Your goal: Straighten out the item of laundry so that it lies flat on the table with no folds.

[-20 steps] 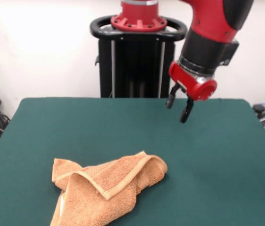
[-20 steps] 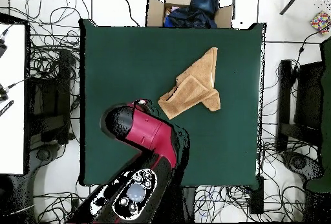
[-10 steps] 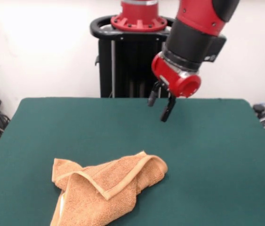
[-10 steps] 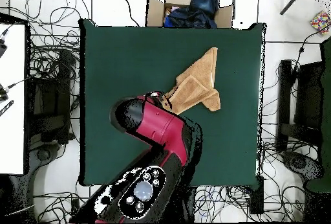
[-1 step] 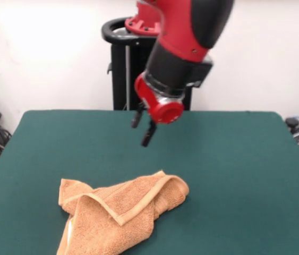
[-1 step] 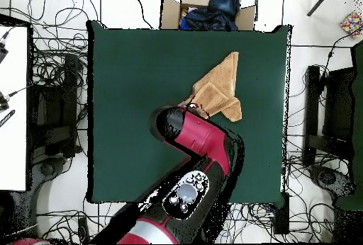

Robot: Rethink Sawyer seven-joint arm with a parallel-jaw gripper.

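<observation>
Now we saw gripper (image 5: 143,126) swung toward towel (image 5: 120,212) | fingers apart, empty | towel stayed folded on surface (image 5: 234,175)

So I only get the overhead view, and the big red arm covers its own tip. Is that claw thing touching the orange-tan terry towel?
Observer: No. In the front view the gripper hangs in the air above the dark green felt-topped table, clear of the orange-tan terry towel.
Operator: And does the towel look flat from there?
Observer: No. It is doubled over itself, with a rounded fold raised at one end and a flat woven band running across the top layer.
</observation>
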